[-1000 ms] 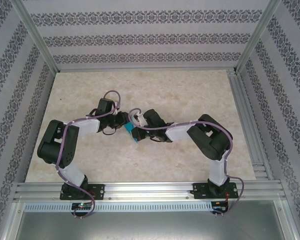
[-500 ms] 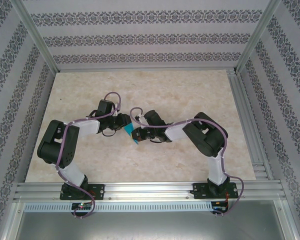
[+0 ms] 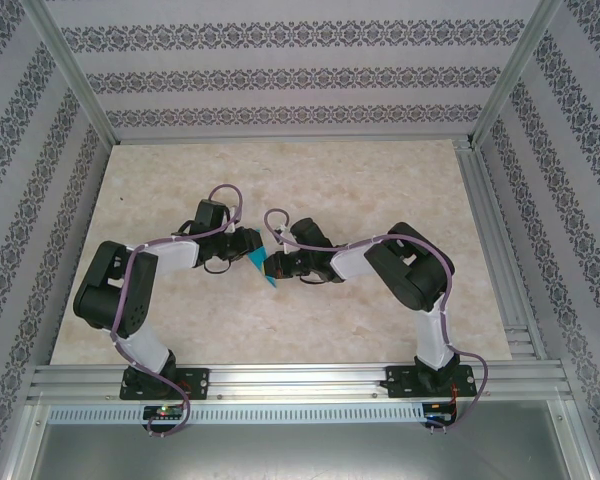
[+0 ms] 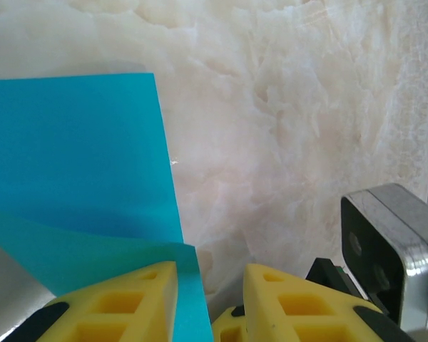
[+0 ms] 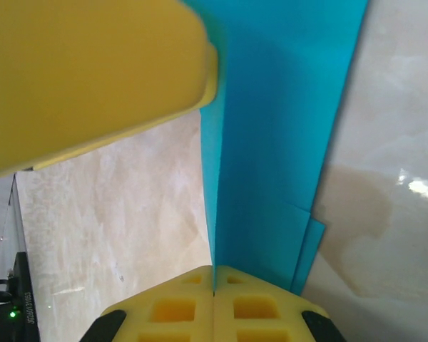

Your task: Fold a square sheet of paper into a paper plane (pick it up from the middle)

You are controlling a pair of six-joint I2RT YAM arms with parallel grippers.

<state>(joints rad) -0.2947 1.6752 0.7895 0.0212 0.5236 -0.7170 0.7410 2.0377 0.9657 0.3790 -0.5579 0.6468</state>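
Right hand (image 5: 214,274) is pinching the paper (image 5: 271,142). Left hand (image 4: 210,271) is half spread (edge inside): a crooked squeeze could skew the crease.

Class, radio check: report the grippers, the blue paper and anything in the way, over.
Right gripper shut on the sheet, partly folded. Left gripper open at the sheet's edge. Grippers crowd each other.
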